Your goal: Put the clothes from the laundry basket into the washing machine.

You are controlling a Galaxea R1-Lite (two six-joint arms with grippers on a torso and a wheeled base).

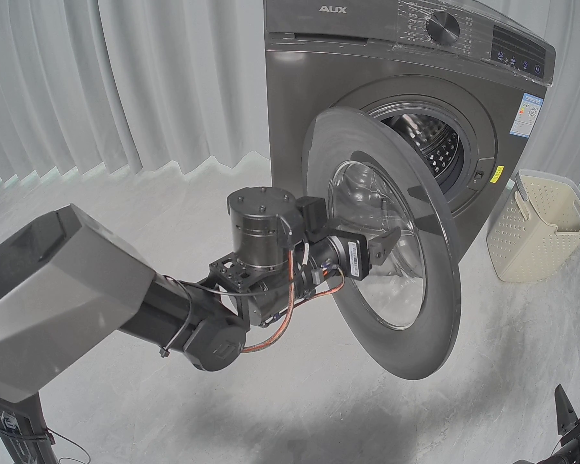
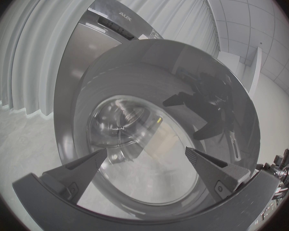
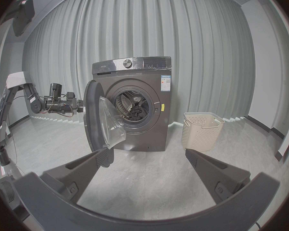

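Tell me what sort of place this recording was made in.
Probably a staged laundry corner in a test room rather than a home: a washing machine, a laundry basket beside it, and long curtains behind.

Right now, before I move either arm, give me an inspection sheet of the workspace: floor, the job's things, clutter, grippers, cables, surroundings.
Surface: grey floor; the machine and basket stand on it.
Job's things: washing machine with its door swung wide open; dark clothes lie inside; beige basket upright on the floor to the machine's right, no clothes seen in it.
Clutter: nothing seen.
Grippers: left gripper open, facing the door's outer side at its window, contact cannot be told; right gripper open, holding nothing, well back from the machine.
Cables: orange cable looped along the left wrist, apart from the door.
Surroundings: pale curtains behind the machine.
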